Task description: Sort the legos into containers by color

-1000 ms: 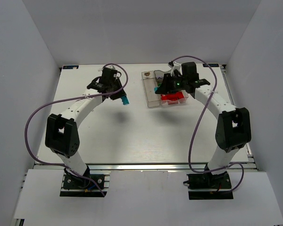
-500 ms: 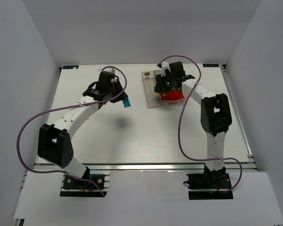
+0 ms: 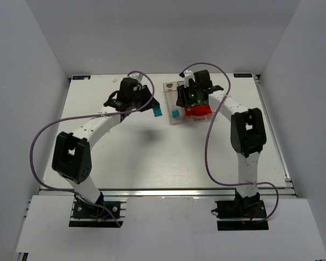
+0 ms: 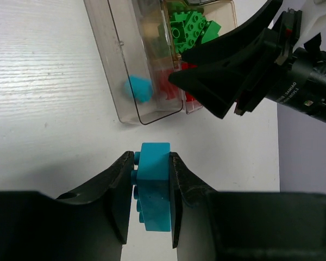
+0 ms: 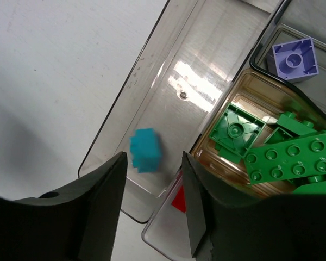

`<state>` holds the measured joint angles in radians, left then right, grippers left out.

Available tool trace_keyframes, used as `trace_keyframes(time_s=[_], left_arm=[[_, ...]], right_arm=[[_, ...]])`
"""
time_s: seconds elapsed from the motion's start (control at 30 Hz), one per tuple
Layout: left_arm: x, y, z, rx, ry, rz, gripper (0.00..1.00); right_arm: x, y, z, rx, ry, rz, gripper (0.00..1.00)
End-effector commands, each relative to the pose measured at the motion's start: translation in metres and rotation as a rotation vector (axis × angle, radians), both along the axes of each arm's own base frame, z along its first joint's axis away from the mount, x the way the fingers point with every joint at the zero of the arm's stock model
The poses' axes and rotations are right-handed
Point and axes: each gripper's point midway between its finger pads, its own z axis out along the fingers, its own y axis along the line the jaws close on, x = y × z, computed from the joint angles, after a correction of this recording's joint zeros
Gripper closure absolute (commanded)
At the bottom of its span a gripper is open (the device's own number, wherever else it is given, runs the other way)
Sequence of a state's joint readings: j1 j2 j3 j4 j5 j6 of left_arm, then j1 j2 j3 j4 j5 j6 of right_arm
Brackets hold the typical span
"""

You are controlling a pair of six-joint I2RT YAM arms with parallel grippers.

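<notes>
My left gripper (image 4: 151, 159) is shut on a teal lego (image 4: 154, 187), held just left of the containers (image 3: 176, 123). In the top view that gripper (image 3: 154, 110) hangs above the table close to the long narrow compartment (image 5: 168, 92). My right gripper (image 5: 153, 176) is open above that compartment's near end, where a second teal lego (image 5: 145, 150) shows blurred below the jaws. Green legos (image 5: 271, 149) fill the neighbouring compartment. A lilac lego (image 5: 295, 58) sits in another, and red legos (image 3: 198, 112) in the nearest one.
The white table (image 3: 152, 157) is walled in by grey panels at the left, right and back. Purple cables loop off both arms. My right arm (image 4: 250, 65) reaches over the containers from the right, close to the left gripper.
My left arm has carried its teal lego rightward to the containers. My right gripper has opened, and a teal lego now shows in the long compartment.
</notes>
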<state>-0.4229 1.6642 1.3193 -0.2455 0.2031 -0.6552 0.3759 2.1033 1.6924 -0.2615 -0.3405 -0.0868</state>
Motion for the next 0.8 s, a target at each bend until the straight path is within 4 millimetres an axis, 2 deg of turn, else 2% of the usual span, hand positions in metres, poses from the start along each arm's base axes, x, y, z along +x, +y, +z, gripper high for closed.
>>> trace_keyframes(time_s=[0.0,0.1,0.17,0.2,0.23,0.27,0.3,0.33,0.37,0.4,0.43,0.47,0.5,0.53,0.57,0.6,0.63,0.67,0.7,0.77], left_arm=[[0.013,-0.019,0.029,-0.066,-0.081,-0.058,1.00],[0.022,-0.025,0.031,-0.081,-0.098,-0.068,1.00],[0.031,-0.030,0.022,-0.078,-0.095,-0.072,1.00],[0.036,-0.034,0.022,-0.086,-0.107,-0.081,1.00],[0.046,-0.039,0.019,-0.084,-0.111,-0.087,1.00],[0.051,-0.042,0.018,-0.078,-0.126,-0.098,1.00],[0.055,-0.050,0.019,-0.083,-0.145,-0.116,1.00],[0.065,-0.055,0.012,-0.073,-0.151,-0.122,1.00],[0.072,-0.058,0.011,-0.074,-0.165,-0.124,1.00],[0.073,-0.065,0.005,-0.070,-0.160,-0.138,1.00],[0.084,-0.069,-0.003,-0.060,-0.161,-0.136,1.00],[0.089,-0.072,-0.007,-0.057,-0.160,-0.137,1.00],[0.091,-0.079,-0.012,-0.052,-0.155,-0.144,1.00],[0.099,-0.082,-0.004,-0.055,-0.179,-0.141,1.00],[0.101,-0.088,-0.019,-0.046,-0.157,-0.149,1.00],[0.106,-0.088,-0.022,-0.037,-0.158,-0.138,1.00],[0.110,-0.096,-0.015,-0.039,-0.176,-0.143,1.00],[0.114,-0.095,-0.031,-0.014,-0.143,-0.135,0.95],[0.114,-0.100,-0.033,0.000,-0.142,-0.134,0.80],[0.121,-0.101,-0.041,0.023,-0.117,-0.125,0.66]], right_arm=[[0.009,0.008,0.019,0.024,-0.051,0.028,0.45],[0.007,0.009,0.023,0.038,-0.049,0.039,0.37],[0.005,0.006,0.035,0.062,-0.053,0.029,0.36],[0.005,0.001,0.043,0.072,-0.063,0.020,0.36],[0.002,0.001,0.062,0.097,-0.097,0.026,0.38],[0.000,-0.010,0.065,0.104,-0.099,0.017,0.50],[-0.005,-0.015,0.086,0.128,-0.135,0.021,0.61],[-0.012,-0.012,0.099,0.170,-0.167,0.066,0.92],[-0.018,-0.030,0.090,0.184,-0.145,0.055,1.00],[-0.028,-0.034,0.110,0.215,-0.185,0.068,1.00],[-0.034,-0.034,0.121,0.251,-0.225,0.100,1.00],[-0.035,-0.046,0.123,0.258,-0.235,0.086,1.00],[-0.047,-0.051,0.123,0.261,-0.238,0.086,1.00],[-0.050,-0.057,0.125,0.263,-0.243,0.082,1.00],[-0.054,-0.061,0.123,0.258,-0.239,0.079,1.00],[-0.061,-0.064,0.122,0.258,-0.232,0.075,1.00],[-0.065,-0.066,0.121,0.260,-0.228,0.077,0.94],[-0.068,-0.069,0.119,0.262,-0.217,0.074,0.89],[-0.073,-0.075,0.116,0.261,-0.212,0.066,0.79],[-0.078,-0.079,0.117,0.266,-0.207,0.067,0.66]])
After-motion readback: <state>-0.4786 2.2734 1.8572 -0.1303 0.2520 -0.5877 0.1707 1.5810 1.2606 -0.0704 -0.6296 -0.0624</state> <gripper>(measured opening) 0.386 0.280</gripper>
